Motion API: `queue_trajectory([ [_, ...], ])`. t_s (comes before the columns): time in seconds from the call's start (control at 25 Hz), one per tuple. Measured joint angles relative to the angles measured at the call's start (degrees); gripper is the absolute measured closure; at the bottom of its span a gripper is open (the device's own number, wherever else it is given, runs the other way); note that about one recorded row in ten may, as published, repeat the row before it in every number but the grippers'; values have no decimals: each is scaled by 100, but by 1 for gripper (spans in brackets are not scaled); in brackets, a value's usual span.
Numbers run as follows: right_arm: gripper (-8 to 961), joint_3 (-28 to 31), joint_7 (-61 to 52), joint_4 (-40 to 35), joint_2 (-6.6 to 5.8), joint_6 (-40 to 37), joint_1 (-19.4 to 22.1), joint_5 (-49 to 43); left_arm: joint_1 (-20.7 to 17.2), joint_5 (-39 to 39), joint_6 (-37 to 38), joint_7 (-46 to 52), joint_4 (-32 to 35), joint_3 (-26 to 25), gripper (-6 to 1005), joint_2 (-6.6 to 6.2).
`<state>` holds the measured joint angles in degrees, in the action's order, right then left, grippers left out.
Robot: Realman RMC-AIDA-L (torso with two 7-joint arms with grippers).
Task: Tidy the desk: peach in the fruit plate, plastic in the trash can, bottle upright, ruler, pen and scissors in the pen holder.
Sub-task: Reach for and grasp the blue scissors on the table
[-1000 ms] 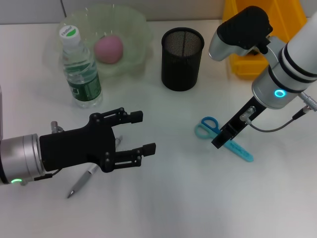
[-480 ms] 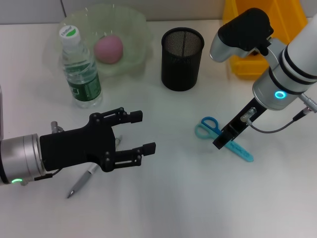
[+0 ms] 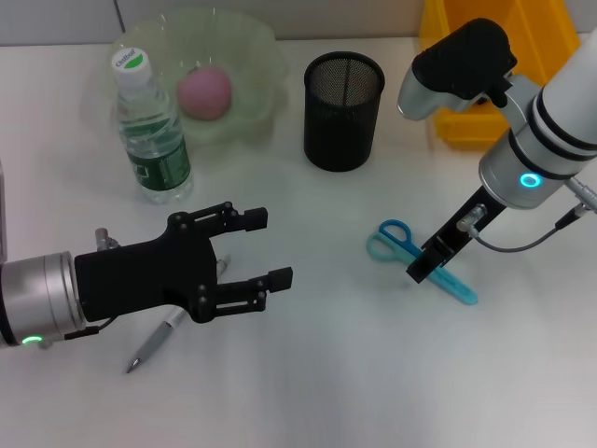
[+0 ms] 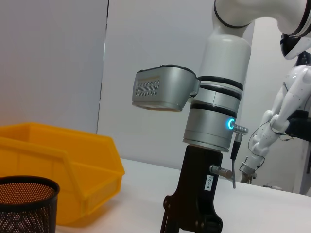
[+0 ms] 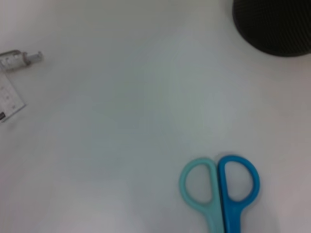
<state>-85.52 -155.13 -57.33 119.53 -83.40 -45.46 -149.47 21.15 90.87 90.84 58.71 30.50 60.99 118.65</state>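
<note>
Easing slightly sideways over the scissors, the right gripper (fingers' state unclear) nears a grasp; left gripper hangs open.

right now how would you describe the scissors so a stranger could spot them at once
Start at the black mesh pen holder near the middle back of the white desk. Go nearer and a little right to the right gripper; the scissors lie flat under it. Nothing else nearby is blue with two ring handles.

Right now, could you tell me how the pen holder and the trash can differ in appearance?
The pen holder is a black wire-mesh cylinder; the trash can is a solid bright yellow rectangular bin. The pen holder stands fully in the head view, the trash can partly behind the right arm. Both stand on the desk.
</note>
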Motion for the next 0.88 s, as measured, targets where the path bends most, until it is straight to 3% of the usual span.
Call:
queue_trajectory([
  [0.88, 345, 0, 9, 82, -9, 35, -59, -21, 44, 1, -70, -74, 0, 0, 210, 0],
])
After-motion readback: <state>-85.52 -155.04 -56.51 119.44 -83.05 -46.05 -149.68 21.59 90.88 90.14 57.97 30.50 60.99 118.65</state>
